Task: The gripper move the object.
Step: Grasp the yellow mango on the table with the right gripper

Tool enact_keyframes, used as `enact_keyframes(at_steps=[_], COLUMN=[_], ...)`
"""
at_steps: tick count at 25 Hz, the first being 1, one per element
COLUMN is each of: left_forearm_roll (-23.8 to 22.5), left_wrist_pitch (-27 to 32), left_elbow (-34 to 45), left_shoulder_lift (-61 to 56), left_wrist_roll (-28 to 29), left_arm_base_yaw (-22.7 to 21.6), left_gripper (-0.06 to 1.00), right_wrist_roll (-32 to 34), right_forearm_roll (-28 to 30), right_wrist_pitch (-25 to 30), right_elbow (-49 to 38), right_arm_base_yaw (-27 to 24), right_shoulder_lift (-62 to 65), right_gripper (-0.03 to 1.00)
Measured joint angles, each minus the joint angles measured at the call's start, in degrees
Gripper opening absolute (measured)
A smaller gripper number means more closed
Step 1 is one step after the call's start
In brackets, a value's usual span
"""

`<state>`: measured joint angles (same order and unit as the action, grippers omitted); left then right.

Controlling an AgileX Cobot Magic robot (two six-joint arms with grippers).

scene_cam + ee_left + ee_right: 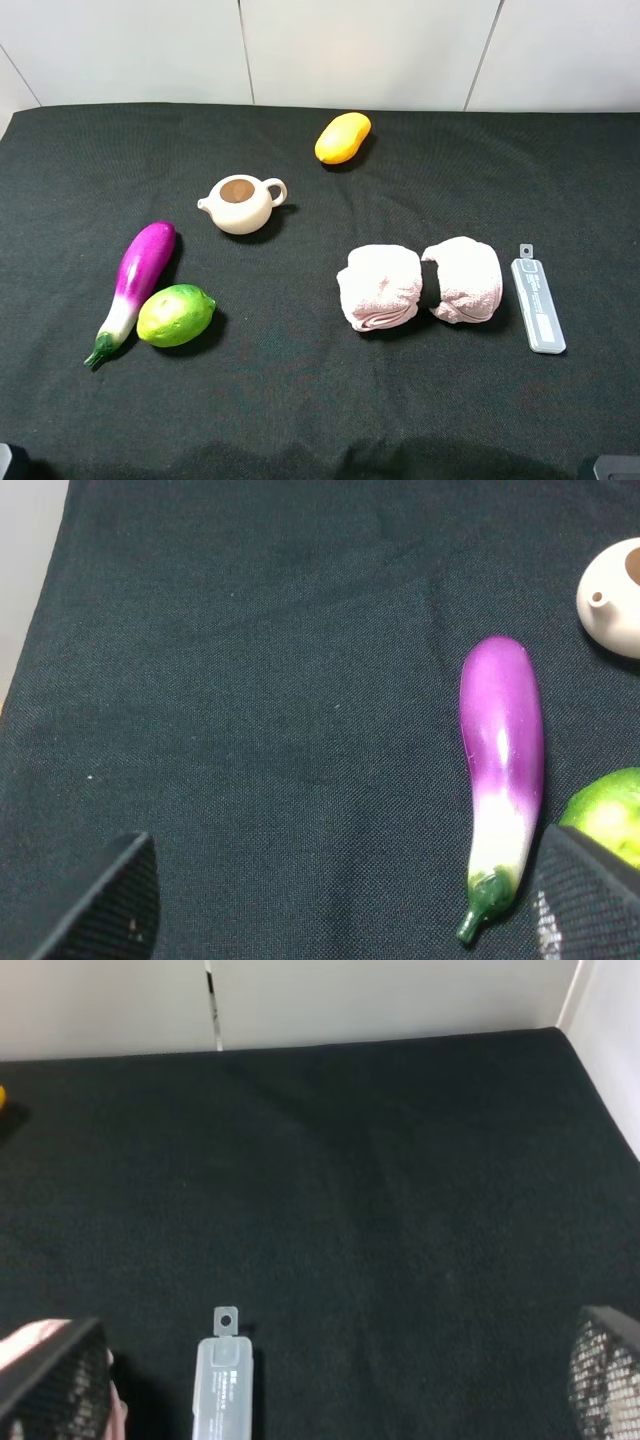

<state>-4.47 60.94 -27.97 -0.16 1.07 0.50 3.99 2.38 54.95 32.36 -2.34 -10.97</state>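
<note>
Mango (pixel 342 137) on cloth (pixel 300 400) — teapot (pixel 240 203) (open top, brown inside) nearby; left hand (pixel 345 895), right hand (pixel 330 1370) both wide.

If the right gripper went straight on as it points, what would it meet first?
Probably bare black tablecloth: the translucent grey plastic case lies off-centre ahead of the open right gripper, so it may be missed. Depth is unclear.

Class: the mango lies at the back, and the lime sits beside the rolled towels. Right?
No. The lime sits beside the eggplant, not the towels, as the exterior high view shows. The mango does lie at the back.
</note>
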Motion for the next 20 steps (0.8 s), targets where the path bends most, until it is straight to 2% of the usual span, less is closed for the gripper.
enact_keyframes(at_steps=[14,20], left_forearm_roll=[0.0,0.0], left_wrist_pitch=[0.0,0.0], left_elbow=[0.0,0.0], left_shoulder_lift=[0.0,0.0], left_wrist_roll=[0.0,0.0], left_arm_base_yaw=[0.0,0.0], left_gripper=[0.79,0.79], right_wrist_roll=[0.17,-0.21], right_forearm_roll=[-3.97,-8.82], right_wrist_pitch=[-2.37,-2.3], right_elbow=[18.83,27.0], right_arm_base_yaw=[0.0,0.0], right_shoulder_lift=[-33.54,-45.83], right_gripper=[0.69,0.69])
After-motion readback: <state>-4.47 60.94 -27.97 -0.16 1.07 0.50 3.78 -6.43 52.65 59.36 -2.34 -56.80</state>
